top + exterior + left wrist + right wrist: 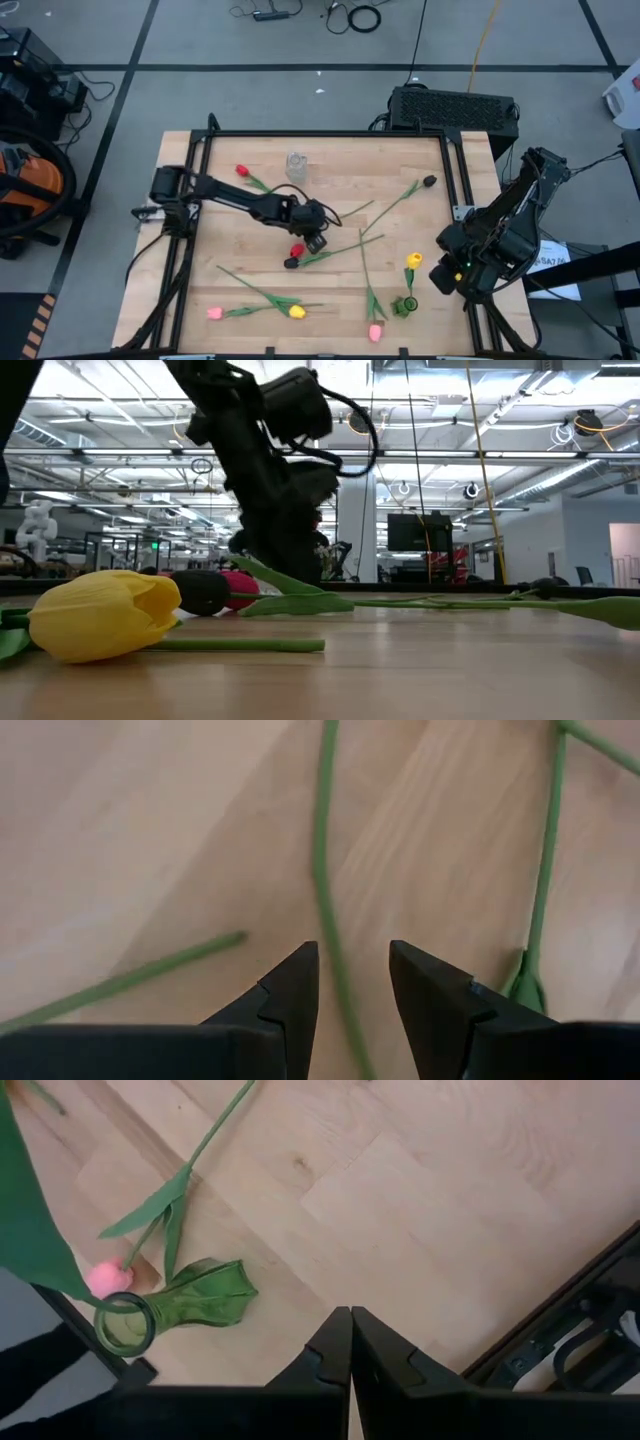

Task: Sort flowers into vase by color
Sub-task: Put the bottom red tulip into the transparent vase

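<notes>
Artificial tulips lie scattered on the wooden table (200,270). My left gripper (316,240) is low over the table's middle and open. In the left wrist view its fingers (295,985) stand on either side of a thin green stem (322,890) without touching it. A red head (297,250) and a dark maroon head (291,263) lie just beside it. My right gripper (350,1320) is shut and hovers at the table's right edge, near a small green vase (205,1295). A yellow tulip (413,260) stands up from that vase (405,305).
A clear glass vase (296,165) stands toward the far edge, with a red tulip (241,171) beside it. A maroon tulip (429,181) lies far right. Pink (214,313) and yellow (297,312) heads lie near the front edge, another pink one (375,332) by the green vase. Black rails frame the table.
</notes>
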You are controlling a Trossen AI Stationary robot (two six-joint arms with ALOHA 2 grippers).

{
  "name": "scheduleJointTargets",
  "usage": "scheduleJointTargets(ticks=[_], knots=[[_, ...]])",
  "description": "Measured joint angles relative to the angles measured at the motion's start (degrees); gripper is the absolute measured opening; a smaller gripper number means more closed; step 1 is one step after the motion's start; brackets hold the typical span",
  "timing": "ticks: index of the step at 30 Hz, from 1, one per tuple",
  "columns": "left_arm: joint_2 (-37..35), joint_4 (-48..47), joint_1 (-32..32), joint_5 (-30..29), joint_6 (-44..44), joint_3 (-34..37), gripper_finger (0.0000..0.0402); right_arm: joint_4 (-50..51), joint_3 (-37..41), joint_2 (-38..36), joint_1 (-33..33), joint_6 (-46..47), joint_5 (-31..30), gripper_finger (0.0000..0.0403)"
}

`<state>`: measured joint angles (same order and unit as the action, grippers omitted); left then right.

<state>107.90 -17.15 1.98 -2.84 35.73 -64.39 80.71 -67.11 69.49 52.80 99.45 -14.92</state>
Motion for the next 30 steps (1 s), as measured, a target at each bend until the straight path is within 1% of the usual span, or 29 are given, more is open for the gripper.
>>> scheduleJointTargets(ticks=[5, 10, 13, 16, 17, 21, 26, 30], knots=[[5.08, -0.68, 0.0, 0.16, -0.47, -3.38, 0.0132, 0.44, 0.0, 0.0, 0.01, -1.6, 0.0, 0.0], [8.18, -3.24, 0.02, -0.3, -0.46, -5.21, 0.0126, 0.68, 0.0, 0.0, 0.02, -1.63, -0.33, 0.0], [8.32, -3.74, 0.02, -0.82, -0.56, -5.21, 0.0091, 0.7, 0.02, 0.0, 0.04, -1.63, -2.13, 0.0], [8.14, -4.2, -0.04, -1.64, -0.42, -5.1, 0.0027, 0.68, 0.02, 0.0, 0.04, -1.63, -4.12, 0.0], [8.04, -4.2, -0.16, -1.47, -0.09, -5.06, 0.0015, 0.66, 0.02, 0.0, 0.04, -1.63, -4.58, 0.0], [7.61, -5.75, -0.43, -0.97, -0.07, -5.77, 0.0006, 0.69, 0.02, 0.0, 0.04, -1.63, -4.59, 0.0], [5.9, -12.9, -0.47, -0.46, -2.12, -9.46, 0.0002, 1.21, 0.02, -0.09, 0.04, -1.63, -4.24, 0.0], [2.53, -17.46, -0.46, -0.59, -3.29, -13.3, 0.0002, 2.3, 0.02, -0.68, 0.04, -0.89, -4.24, 0.0]])
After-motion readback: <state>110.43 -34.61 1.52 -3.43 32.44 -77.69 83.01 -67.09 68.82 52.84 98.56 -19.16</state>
